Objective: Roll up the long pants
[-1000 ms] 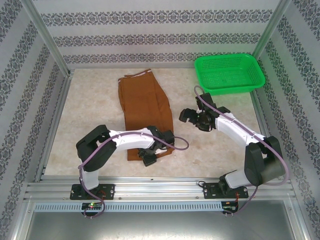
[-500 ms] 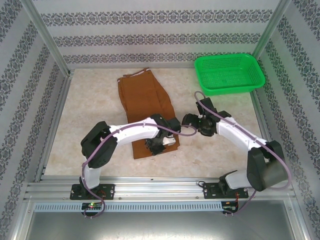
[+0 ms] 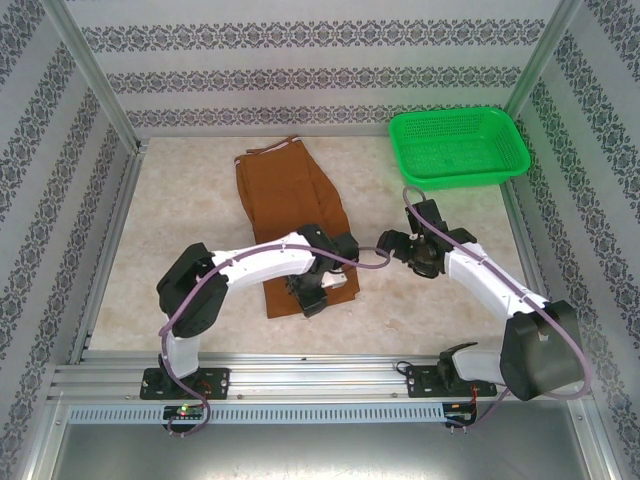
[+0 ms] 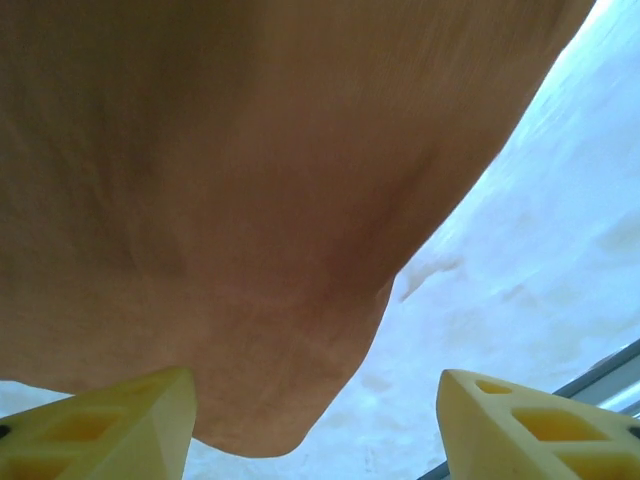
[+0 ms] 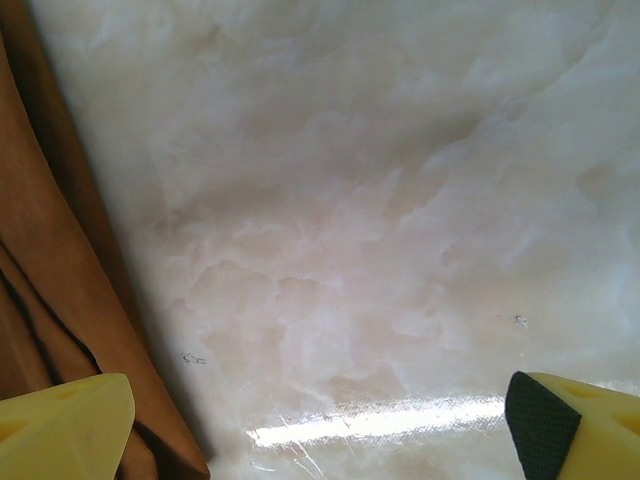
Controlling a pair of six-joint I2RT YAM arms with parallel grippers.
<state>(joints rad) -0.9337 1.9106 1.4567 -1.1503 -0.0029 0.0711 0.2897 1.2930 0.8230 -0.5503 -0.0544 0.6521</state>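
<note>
The long pants [image 3: 285, 205] lie flat on the marble table, rust-brown, with the waistband at the far end and the leg hems near. My left gripper [image 3: 312, 296] hovers over the near hem, toward its left corner. In the left wrist view its yellow fingertips [image 4: 110, 432] stand wide open, and a rounded corner of the pants [image 4: 250, 380] sits between them, untouched. My right gripper [image 3: 393, 243] is just right of the pants, low over bare table. It is open, and the pants' edge [image 5: 45, 300] runs along its left fingertip [image 5: 65, 428].
A green plastic basket [image 3: 503, 160] stands at the back right corner. Metal frame posts and patterned walls enclose the table [image 3: 180, 230]. A rail [image 3: 320, 378] runs along the near edge by the arm bases. Bare marble lies left of the pants.
My left gripper has swung up and right over the near hem edge. My right gripper has drifted slightly right and nearer, its elbow swinging outward.
</note>
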